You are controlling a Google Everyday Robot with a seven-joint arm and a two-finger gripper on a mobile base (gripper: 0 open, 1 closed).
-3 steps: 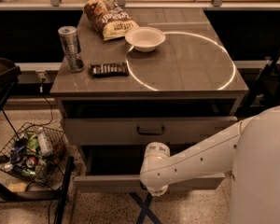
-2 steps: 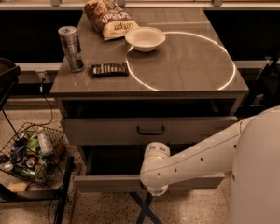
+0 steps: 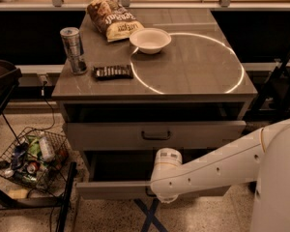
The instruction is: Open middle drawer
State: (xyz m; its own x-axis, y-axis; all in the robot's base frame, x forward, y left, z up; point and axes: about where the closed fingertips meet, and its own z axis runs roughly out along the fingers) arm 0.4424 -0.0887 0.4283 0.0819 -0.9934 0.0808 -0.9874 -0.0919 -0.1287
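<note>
Middle drawer [image 3: 111, 190] sits pulled partway out, below the taller drawer [image 3: 193, 134]. The arm [image 3: 208, 170] reaches in low from the right, which puts the gripper [image 3: 148, 192] at the front's centre, probably on the handle. Wrist joint blocks it, so I can't tell whether it's gripping.

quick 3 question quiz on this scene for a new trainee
1. True or false: the can stands upright on the cabinet top.
2. Which sits farthest back on that top? A can, B chip bag, C bowl.
3. The pincer is hidden behind the arm's end joint, at the middle drawer front. Is that drawer pushed in or pulled out?
Key: 1 true; 2 B; 3 pulled out.
</note>
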